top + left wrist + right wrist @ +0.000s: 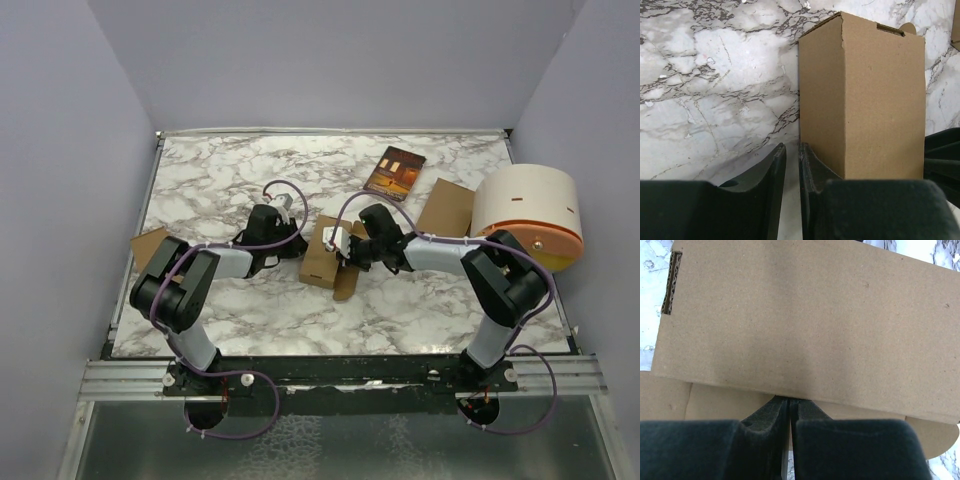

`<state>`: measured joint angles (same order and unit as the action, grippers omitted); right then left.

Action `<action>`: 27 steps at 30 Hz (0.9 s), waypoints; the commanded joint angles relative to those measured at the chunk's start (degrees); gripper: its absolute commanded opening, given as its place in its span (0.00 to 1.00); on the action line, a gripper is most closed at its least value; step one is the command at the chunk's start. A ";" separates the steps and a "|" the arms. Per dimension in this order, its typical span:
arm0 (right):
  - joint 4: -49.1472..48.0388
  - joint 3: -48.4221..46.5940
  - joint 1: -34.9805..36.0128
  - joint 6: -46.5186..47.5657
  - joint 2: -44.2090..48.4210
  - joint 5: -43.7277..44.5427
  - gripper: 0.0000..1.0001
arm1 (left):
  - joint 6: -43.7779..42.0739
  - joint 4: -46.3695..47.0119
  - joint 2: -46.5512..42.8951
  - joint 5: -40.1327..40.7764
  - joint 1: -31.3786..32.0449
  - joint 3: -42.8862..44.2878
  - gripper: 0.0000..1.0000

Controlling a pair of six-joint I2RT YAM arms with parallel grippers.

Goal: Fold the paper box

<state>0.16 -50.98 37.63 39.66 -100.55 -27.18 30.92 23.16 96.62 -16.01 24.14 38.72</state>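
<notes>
The paper box [320,262] is a tan cardboard box standing folded up at the table's middle, with a flap [345,284] lying out toward the near side. My left gripper [296,240] is at its left side. In the left wrist view the fingers [777,165] are nearly together with nothing between them, right beside the box's [870,95] left corner. My right gripper [345,250] is at the box's right side. In the right wrist view it [790,401] is shut, tips against the lower edge of a box wall [805,320], above the flap [715,402].
A dark reddish-brown booklet [394,172] lies at the back. A round white drum with an orange band [527,213] stands at the right edge. Loose cardboard sheets lie beside the drum [445,207] and at the left table edge [148,246].
</notes>
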 commanded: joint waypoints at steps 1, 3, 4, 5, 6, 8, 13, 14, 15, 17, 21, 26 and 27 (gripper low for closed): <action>-2.61 -1.49 0.87 -1.60 -0.51 -0.63 0.05 | 1.84 2.37 1.86 -4.84 2.40 -0.30 0.20; -2.67 -1.37 0.87 -1.65 -0.29 -0.19 0.07 | 2.02 2.22 1.67 -4.71 2.40 -0.26 0.20; -2.29 -1.51 0.87 -1.24 -0.14 0.37 0.08 | 2.04 1.93 1.46 -4.31 2.40 -0.30 0.20; -1.72 -1.57 0.80 -0.36 0.14 1.17 0.08 | 2.00 1.08 1.21 -3.57 2.40 -0.24 0.21; -1.12 -1.58 0.67 0.89 0.65 2.00 0.08 | 1.89 0.08 0.94 -2.55 2.28 -0.16 0.21; 0.29 -1.01 -0.04 3.19 2.50 2.65 0.08 | 1.20 -2.64 -0.44 -0.32 1.96 0.26 0.22; 5.63 1.77 -1.33 10.05 8.16 0.00 0.14 | 0.21 -7.07 -4.30 3.74 0.73 0.86 0.26; 6.36 2.43 -1.52 10.95 9.16 -0.65 0.15 | 0.02 -7.69 -5.01 4.39 0.55 0.98 0.26; 7.20 2.95 -1.70 11.79 10.02 -1.45 0.16 | -0.17 -8.24 -5.69 4.97 0.41 1.07 0.26; 8.90 3.25 -2.29 13.09 11.48 -3.16 0.16 | -0.56 -9.55 -6.76 5.78 0.30 1.32 0.27; 14.67 3.93 -3.25 18.68 15.05 -10.95 0.19 | -1.47 -12.21 -9.69 7.30 0.27 1.24 0.27; 21.47 9.88 -3.26 31.92 20.21 -24.50 0.37 | -2.03 -12.34 -16.51 5.20 0.20 -0.41 0.28; 21.42 10.54 -3.27 33.13 20.45 -25.60 0.40 | -1.73 -11.30 -17.78 3.79 0.22 -0.95 0.28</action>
<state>14.81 -44.47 34.33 61.52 -82.85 -39.97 30.04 10.94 84.62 -10.44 24.47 38.83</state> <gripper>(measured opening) 0.325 0.273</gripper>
